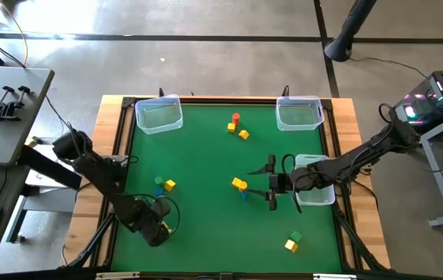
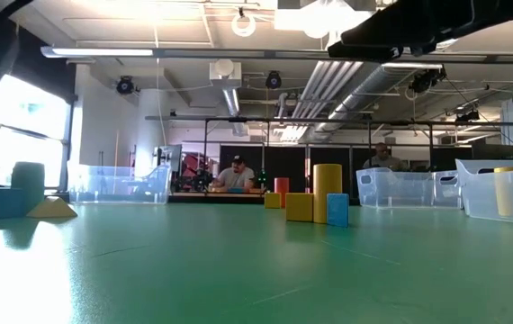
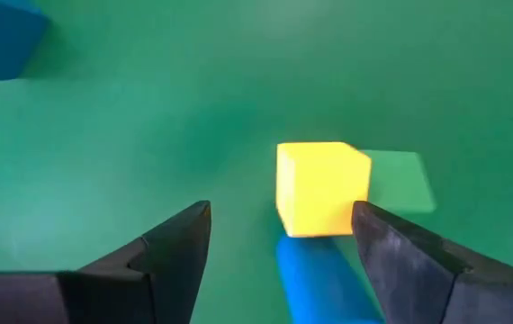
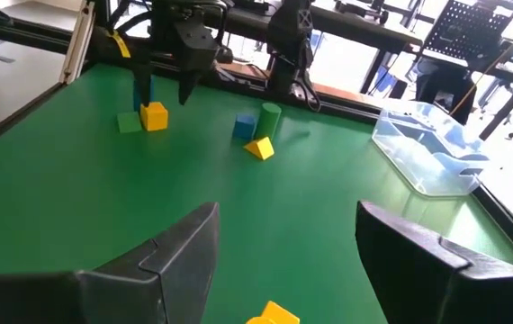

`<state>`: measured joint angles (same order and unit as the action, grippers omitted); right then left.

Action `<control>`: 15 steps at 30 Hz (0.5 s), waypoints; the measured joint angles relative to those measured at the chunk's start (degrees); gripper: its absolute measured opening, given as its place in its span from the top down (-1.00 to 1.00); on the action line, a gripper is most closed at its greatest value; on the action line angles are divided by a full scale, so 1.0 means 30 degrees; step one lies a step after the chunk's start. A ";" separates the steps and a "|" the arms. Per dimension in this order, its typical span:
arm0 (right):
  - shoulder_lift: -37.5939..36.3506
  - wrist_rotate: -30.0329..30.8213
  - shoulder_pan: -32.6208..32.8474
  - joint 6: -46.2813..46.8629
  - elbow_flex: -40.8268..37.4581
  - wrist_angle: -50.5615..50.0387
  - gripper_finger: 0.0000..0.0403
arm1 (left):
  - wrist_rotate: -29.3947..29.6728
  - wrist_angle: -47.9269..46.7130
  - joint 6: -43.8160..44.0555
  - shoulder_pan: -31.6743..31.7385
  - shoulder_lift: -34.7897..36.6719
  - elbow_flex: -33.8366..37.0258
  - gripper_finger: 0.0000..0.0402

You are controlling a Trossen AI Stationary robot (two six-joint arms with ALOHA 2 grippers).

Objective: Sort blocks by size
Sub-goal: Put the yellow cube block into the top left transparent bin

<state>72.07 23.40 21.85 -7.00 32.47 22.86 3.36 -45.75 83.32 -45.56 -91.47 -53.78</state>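
My left gripper (image 1: pixel 159 227) is open near the table's near left corner, above a small group of blocks. In the left wrist view its fingers (image 3: pixel 175 247) stand either side of a yellow cube (image 3: pixel 322 187), which has a flat green block (image 3: pixel 402 180) and a blue block (image 3: pixel 315 279) beside it. The right wrist view shows this gripper (image 4: pixel 174 63) just over that cube (image 4: pixel 155 115). My right gripper (image 1: pixel 272 183) is open and empty at mid-right, next to a yellow block (image 1: pixel 239 184) and a blue one (image 1: pixel 243 194). All the blocks rest on the green mat, except a yellow one in the clear bin at the right edge.
Clear bins stand at the far left (image 1: pixel 159 114), the far right (image 1: pixel 299 113) and the right edge (image 1: pixel 315 183). More blocks lie at left centre (image 1: pixel 163 184), far centre (image 1: pixel 235 123) and near right (image 1: pixel 292 242). People sit in the room beyond the table (image 2: pixel 236 173).
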 joint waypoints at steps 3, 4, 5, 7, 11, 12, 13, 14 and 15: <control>0.0000 0.0000 0.0000 0.0200 0.0000 0.0021 -0.24 | 0.0169 0.0324 0.0014 -0.0093 0.0012 0.0166 -0.29; 0.0000 0.0000 0.0000 0.0204 0.0000 0.0008 -0.24 | 0.0217 0.0325 0.0000 -0.0096 -0.0019 0.0160 -0.29; 0.0000 -0.0003 0.0000 0.0204 0.0000 0.0018 -0.24 | 0.0317 0.0327 -0.0053 -0.0104 -0.0028 0.0160 -0.29; 0.0000 0.0000 0.0000 0.0204 0.0000 0.0020 -0.24 | 0.0658 0.0323 -0.0262 -0.0104 -0.0048 0.0167 -0.29; 0.0000 0.0000 0.0000 0.0205 0.0000 0.0013 -0.24 | 0.1632 -0.0169 -0.0460 -0.0064 -0.0143 0.0262 -0.26; 0.0000 0.0000 0.0000 0.0206 0.0000 0.0007 -0.24 | 0.1768 -0.0194 -0.0462 -0.0025 -0.0135 0.0233 -0.25; 0.0000 0.0000 0.0000 0.0204 0.0000 -0.0009 -0.24 | 0.1863 -0.0311 -0.0480 0.0036 -0.0140 0.0218 -0.23; 0.0000 -0.0005 0.0000 0.0204 0.0000 -0.0009 -0.24 | 0.1920 -0.0551 -0.0483 0.0071 -0.0169 0.0218 -0.22; 0.0000 0.0000 0.0000 0.0204 0.0000 -0.0009 -0.24 | 0.2077 -0.0843 -0.0483 0.0071 -0.0179 0.0234 -0.21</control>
<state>72.07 23.40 21.85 -6.39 32.47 22.83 9.59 -48.28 81.87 -45.34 -92.01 -53.08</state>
